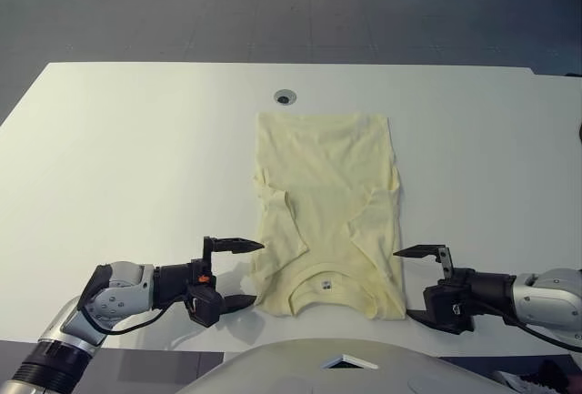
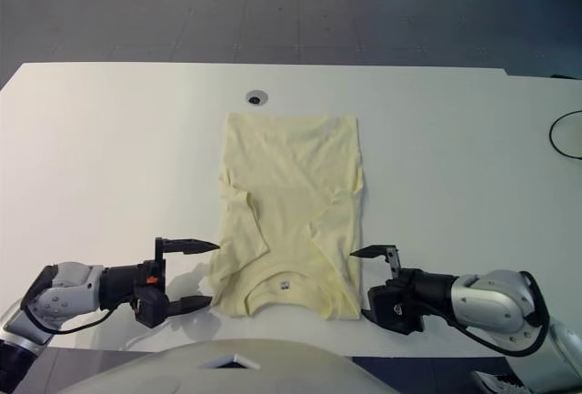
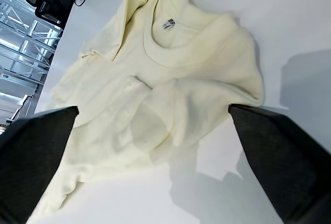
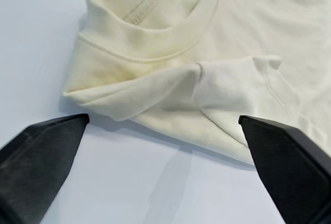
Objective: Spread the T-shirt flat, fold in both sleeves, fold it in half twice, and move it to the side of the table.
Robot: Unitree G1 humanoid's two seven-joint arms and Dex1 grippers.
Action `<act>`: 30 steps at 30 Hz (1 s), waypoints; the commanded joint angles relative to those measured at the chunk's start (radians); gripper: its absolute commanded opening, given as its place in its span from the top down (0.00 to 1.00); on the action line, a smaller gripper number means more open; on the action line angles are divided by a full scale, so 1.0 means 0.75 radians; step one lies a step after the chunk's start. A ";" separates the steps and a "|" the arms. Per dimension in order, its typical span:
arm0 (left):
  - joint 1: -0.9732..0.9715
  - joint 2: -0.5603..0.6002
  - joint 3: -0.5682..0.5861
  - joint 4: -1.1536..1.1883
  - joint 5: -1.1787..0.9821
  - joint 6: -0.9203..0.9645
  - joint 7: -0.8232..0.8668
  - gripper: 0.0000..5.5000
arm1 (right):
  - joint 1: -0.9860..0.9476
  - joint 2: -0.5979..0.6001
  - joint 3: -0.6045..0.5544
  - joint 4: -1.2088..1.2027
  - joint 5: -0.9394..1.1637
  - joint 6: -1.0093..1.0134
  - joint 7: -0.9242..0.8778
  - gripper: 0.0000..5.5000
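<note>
While the shirt (image 1: 327,203) lies between them, the left gripper (image 1: 258,273) at its 8 o'clock and right gripper (image 1: 402,283) at 4 stand spread; wrist views show its collar.

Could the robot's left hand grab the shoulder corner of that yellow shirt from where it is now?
Probably yes. The left hand is open right beside the T-shirt, at its near left shoulder, and that corner lies in line with the gap between its fingers. Only table surface lies between them.

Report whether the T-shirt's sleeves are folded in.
Folded in. Both sleeves lie on top of the T-shirt body, so its outline is a narrow rectangle; no half fold yet.
</note>
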 commanded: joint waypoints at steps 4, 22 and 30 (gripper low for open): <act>-0.035 0.048 -0.038 0.063 0.201 0.026 0.015 0.07 | -0.018 -0.006 0.055 -0.028 -0.047 0.073 0.005 0.02; -0.099 0.098 -0.150 0.074 0.284 -0.063 0.080 0.68 | -0.004 -0.002 0.128 -0.067 -0.059 0.135 -0.004 0.06; -0.130 0.086 -0.185 0.074 0.345 -0.050 0.125 0.91 | -0.003 0.002 0.167 -0.067 -0.087 0.163 -0.034 0.27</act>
